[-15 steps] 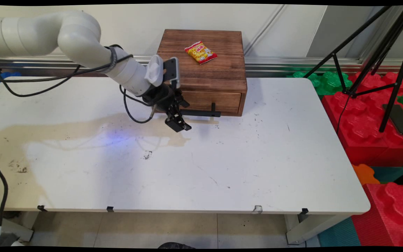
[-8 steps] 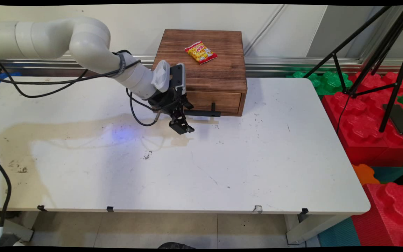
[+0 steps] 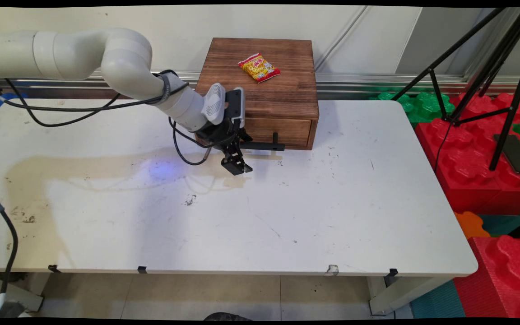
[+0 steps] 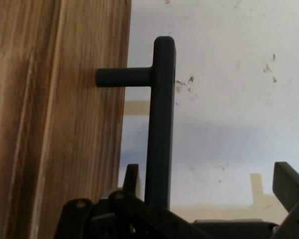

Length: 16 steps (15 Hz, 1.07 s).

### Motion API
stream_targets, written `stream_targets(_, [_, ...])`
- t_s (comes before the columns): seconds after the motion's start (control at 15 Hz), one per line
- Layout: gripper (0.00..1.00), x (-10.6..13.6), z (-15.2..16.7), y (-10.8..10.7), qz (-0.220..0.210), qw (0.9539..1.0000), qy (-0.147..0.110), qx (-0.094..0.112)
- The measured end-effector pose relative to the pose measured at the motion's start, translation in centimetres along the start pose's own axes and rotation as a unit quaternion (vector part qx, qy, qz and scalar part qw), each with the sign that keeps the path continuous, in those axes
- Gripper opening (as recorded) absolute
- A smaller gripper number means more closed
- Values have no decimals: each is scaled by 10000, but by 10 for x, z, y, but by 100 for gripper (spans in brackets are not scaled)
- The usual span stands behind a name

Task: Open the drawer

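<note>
Your black two-finger gripper [image 3: 237,166] sits low over the white table [image 3: 323,212], at the front of a brown wooden drawer box [image 3: 282,97] that stands against the table's far edge. Its fingers are spread apart and hold nothing. In the hand view, the box's long black bar handle [image 4: 159,124] runs up from between the 2 fingers: 1 fingertip [image 4: 131,175] shows in the gap between handle and drawer front, the other finger [image 4: 289,181] stands well off to the right. Whether either finger touches the bar, you cannot tell. In the main view the handle [image 3: 264,146] juts out from the drawer front [image 3: 287,131], just right of the gripper. A small yellow and red snack packet [image 3: 258,67] lies on top of the box, toward the back.
</note>
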Motion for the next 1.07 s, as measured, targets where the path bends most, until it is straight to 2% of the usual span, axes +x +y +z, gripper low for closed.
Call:
stream_targets(0.67, [100, 5, 7, 3, 124, 9999, -4, -70])
stream_targets(1.07, [100, 11, 8, 11, 113, 9997, 21, -204])
